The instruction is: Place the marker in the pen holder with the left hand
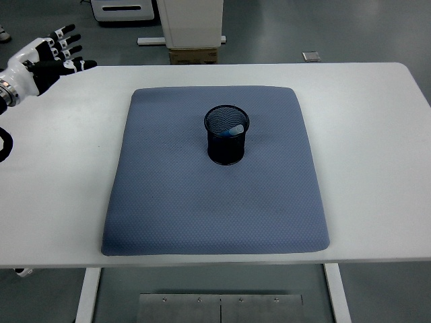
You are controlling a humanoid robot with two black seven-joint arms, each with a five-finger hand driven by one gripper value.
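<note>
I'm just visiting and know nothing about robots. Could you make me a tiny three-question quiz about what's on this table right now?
1. True or false: the marker lies inside the pen holder.
2. What does the pen holder stand on? A) the bare white table B) the blue mat C) a cardboard box
3. Fill in: the left hand is at the picture's far ____ edge, with its fingers spread and holding nothing.

Key
1. True: only a light tip shows inside the black mesh cup.
2. B: the blue mat, which lies on the white table.
3. Left: well away from the holder.
</note>
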